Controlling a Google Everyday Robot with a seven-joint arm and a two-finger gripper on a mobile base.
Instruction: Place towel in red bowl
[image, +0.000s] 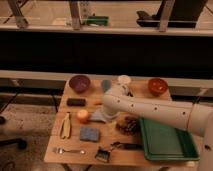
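Observation:
The red bowl (157, 85) stands at the far right corner of the wooden table (75, 145). A grey-blue crumpled towel (98, 116) lies mid-table, just right of an orange fruit (83, 115). My white arm reaches in from the right, and the gripper (102, 112) hangs at its end directly over the towel, partly hiding it. I cannot tell whether it touches the towel.
A purple bowl (79, 82), a blue-grey object (106, 85) and a white cup (124, 80) stand along the far edge. A black block (76, 102), banana (65, 125), blue sponge (89, 134), fork (67, 150) and brush (104, 154) lie at left and front. A green tray (167, 142) and a brown clump (129, 124) are on the right.

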